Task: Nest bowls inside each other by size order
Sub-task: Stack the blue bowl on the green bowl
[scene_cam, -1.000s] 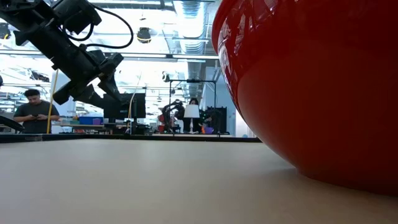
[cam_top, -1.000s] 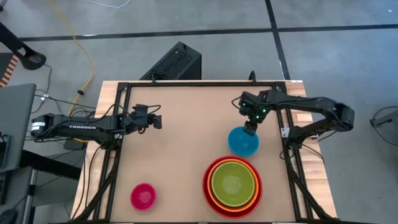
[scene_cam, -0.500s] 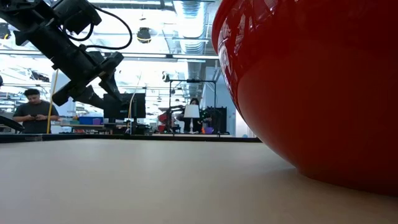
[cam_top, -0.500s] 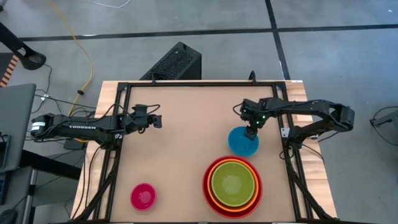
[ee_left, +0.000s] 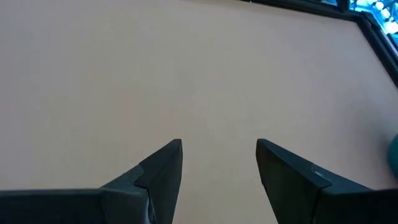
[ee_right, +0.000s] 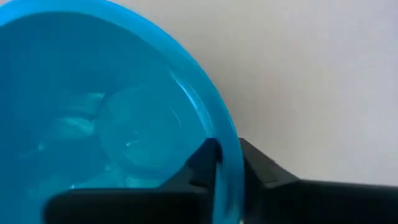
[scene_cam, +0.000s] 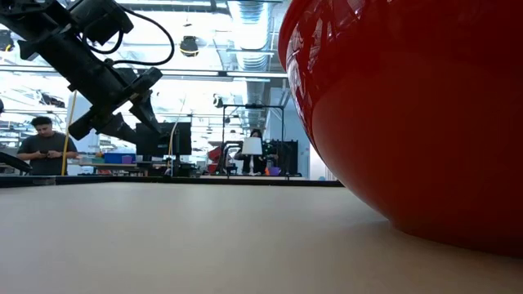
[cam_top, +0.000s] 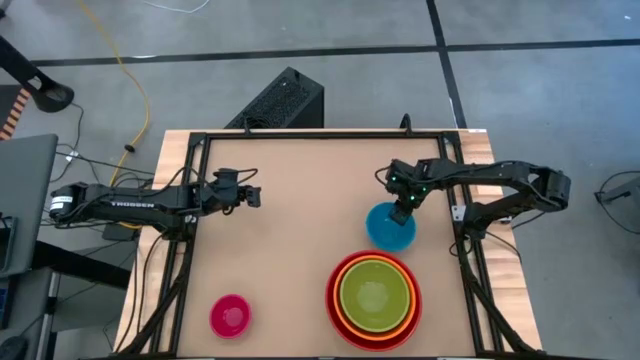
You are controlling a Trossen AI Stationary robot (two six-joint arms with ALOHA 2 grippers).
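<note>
The blue bowl (cam_top: 390, 228) stands upright on the table's right half, and fills the left half of the right wrist view (ee_right: 112, 112). My right gripper (cam_top: 405, 203) is shut on its far rim. Nearer the front edge, the lime green bowl (cam_top: 374, 292) sits inside the orange bowl (cam_top: 345, 318), which sits inside the red bowl (cam_top: 331, 285). The red bowl also fills the right of the low view (scene_cam: 409, 106). The pink bowl (cam_top: 230, 315) rests on its base at the front left. My left gripper (cam_top: 252, 193) is open and empty above the far left of the table; its wrist view (ee_left: 219, 162) shows bare table. My right gripper pinches the blue bowl's rim (ee_right: 227, 152) on its far side, one finger (ee_right: 204, 163) inside the bowl and one (ee_right: 256, 167) outside. The fingers come from above, pointing down. The bowl stays upright; I cannot tell whether its base is on the table.
A black frame (cam_top: 320, 134) runs around the tan table. The table's middle (cam_top: 300, 230) lies between the pink bowl and the stack. People stand in the room beyond the far edge (scene_cam: 45, 147).
My right gripper has gone down a little onto the blue bowl's far rim. The bowl stays where it was.
</note>
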